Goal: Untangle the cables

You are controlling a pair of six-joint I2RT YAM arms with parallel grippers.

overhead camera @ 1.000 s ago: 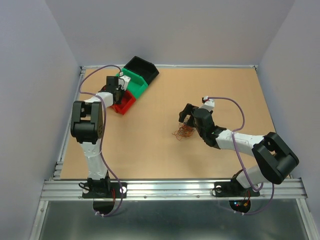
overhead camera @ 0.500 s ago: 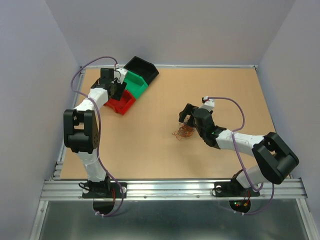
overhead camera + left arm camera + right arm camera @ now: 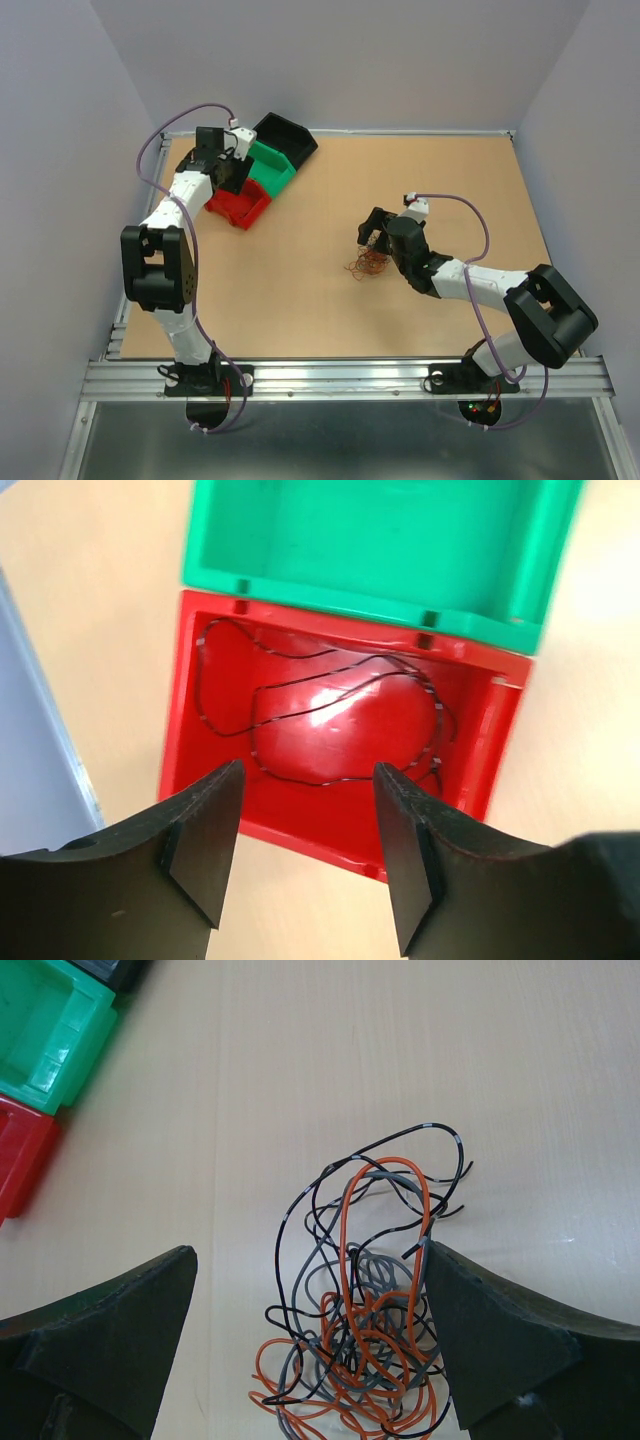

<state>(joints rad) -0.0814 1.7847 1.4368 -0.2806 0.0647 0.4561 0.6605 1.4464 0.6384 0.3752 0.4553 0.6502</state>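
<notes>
The cables (image 3: 368,263) are a small tangle of orange, grey and black wires lying mid-table. My right gripper (image 3: 373,237) hangs open just over them. In the right wrist view the tangle (image 3: 370,1345) sits between the wide-apart fingers of that gripper (image 3: 308,1260), touching neither clearly. One thin black cable (image 3: 320,707) lies looped by itself in the red bin (image 3: 497,745). My left gripper (image 3: 310,780) hovers open above that bin's near wall, with nothing between its fingers; from above, this gripper (image 3: 236,172) is at the far left.
A green bin (image 3: 272,166) and a black bin (image 3: 284,134) stand in a row behind the red bin (image 3: 240,207) at the back left. The green bin (image 3: 400,540) holds nothing. Metal rails edge the table's left and near sides.
My left gripper has opened and drawn up and back over the red bin, where the black cable now lies. The right arm and the tangle have stayed still.
</notes>
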